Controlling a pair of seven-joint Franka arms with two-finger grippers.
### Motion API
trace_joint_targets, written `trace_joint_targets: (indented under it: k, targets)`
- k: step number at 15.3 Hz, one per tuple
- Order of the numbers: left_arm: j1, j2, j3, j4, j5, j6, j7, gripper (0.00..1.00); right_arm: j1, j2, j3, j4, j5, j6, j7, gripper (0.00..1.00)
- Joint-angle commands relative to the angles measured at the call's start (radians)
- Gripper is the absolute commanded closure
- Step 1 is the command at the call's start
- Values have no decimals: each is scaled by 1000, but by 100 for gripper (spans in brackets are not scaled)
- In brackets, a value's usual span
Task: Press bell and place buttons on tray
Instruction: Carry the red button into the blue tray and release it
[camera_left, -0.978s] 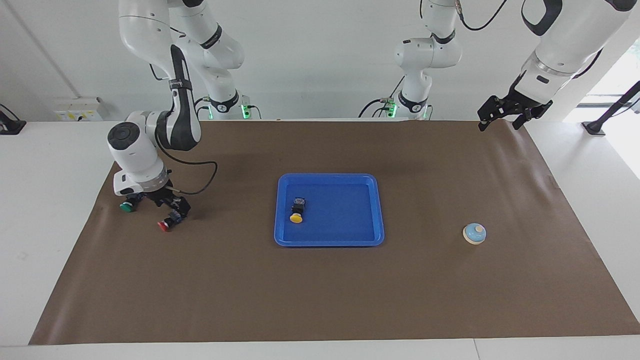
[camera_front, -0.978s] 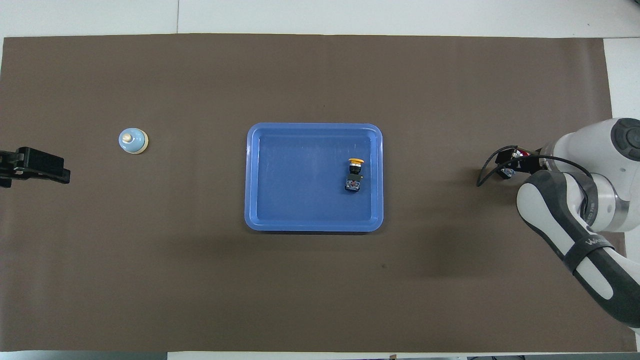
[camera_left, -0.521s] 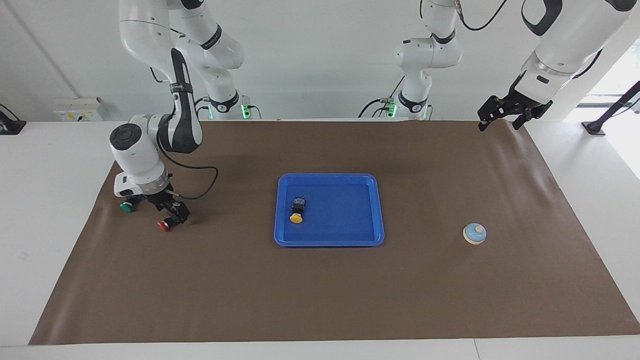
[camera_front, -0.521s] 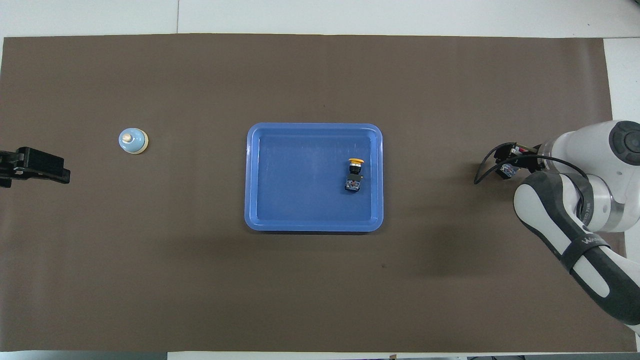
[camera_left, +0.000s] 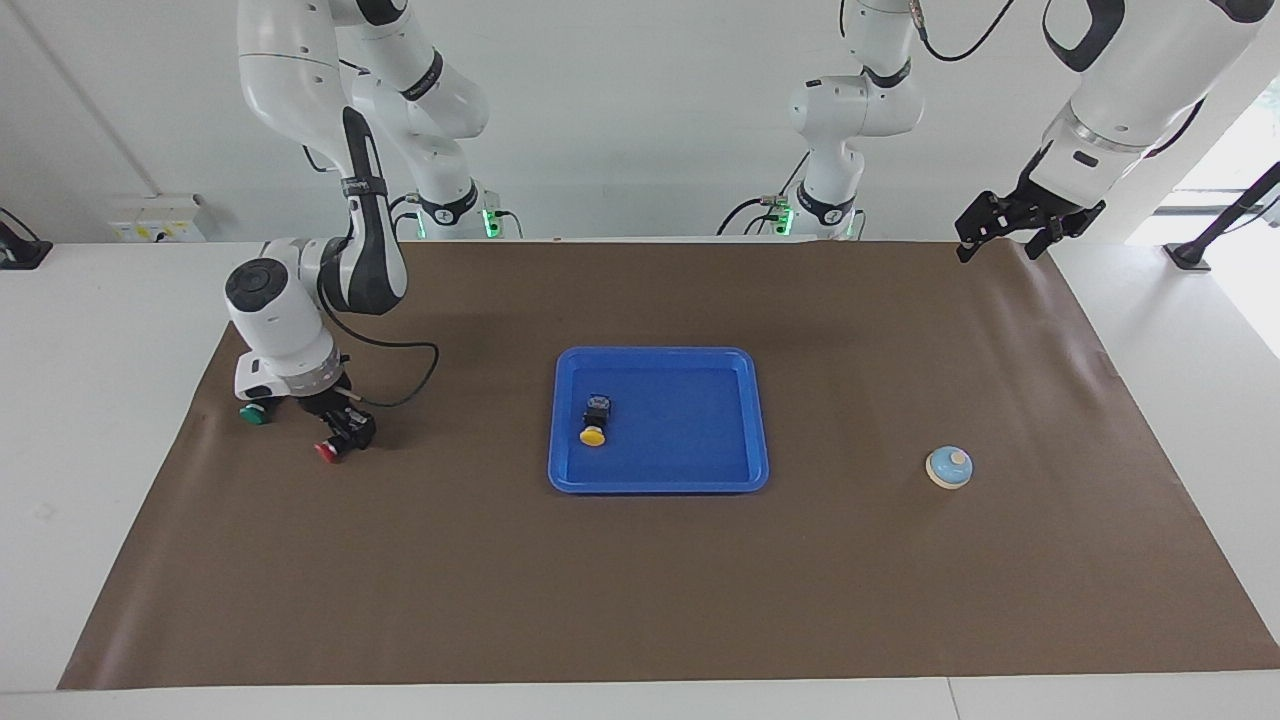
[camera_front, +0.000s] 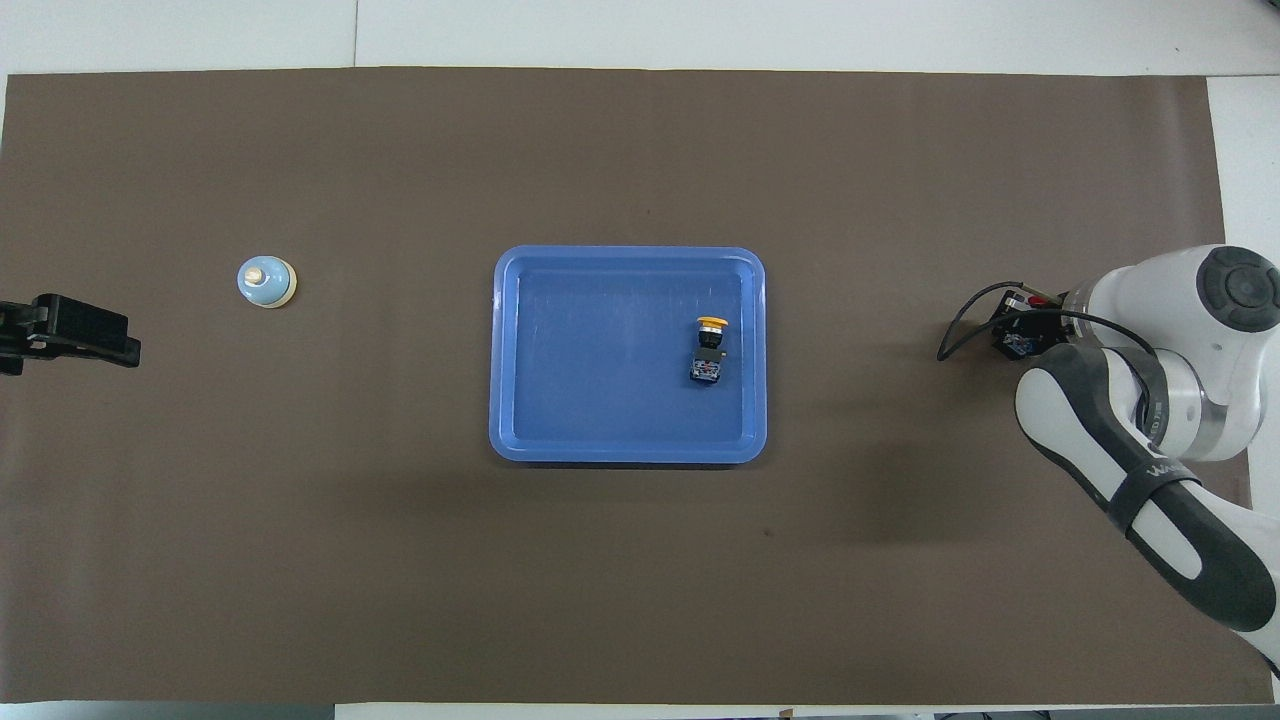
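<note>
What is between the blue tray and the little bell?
Nothing: only bare brown mat lies between the tray and the bell, clearest in the overhead view.

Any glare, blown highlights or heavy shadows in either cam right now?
Facing view: blown-out window light at the frame edge past the left gripper, and soft shadows beside the right gripper. Overhead view: even light, faint sheen on the tray, and a soft shadow along its rim nearest the robots; the bell is evenly lit.

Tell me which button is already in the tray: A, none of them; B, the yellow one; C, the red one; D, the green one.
B: the yellow button lies inside the tray, while the green button and red button are on the mat at the right arm's end, by the right gripper.
</note>
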Motion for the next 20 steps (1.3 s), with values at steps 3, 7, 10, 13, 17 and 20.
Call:
trace_joint_targets:
  k: [3,7,10,13,17,20]
  targets:
    - [13,2,-7,13,-10,-19,-6,0,-1,-13,15,29,-11,-80,-34,100]
    - [13,2,-7,13,-10,-19,-7,0,117,-10,26,183,-2,-267,-11,100]
    - [13,2,-7,13,-10,-19,-7,0,264,-1,26,301,6,-392,20,100]
    - [13,2,-7,13,-10,-19,-7,0,404,19,26,369,79,-433,36,100]
    - [13,2,-7,13,-10,-19,-7,0,591,88,24,463,125,-433,144,100]
    - [13,2,-7,13,-10,-19,-6,0,686,177,24,520,113,-413,144,100]
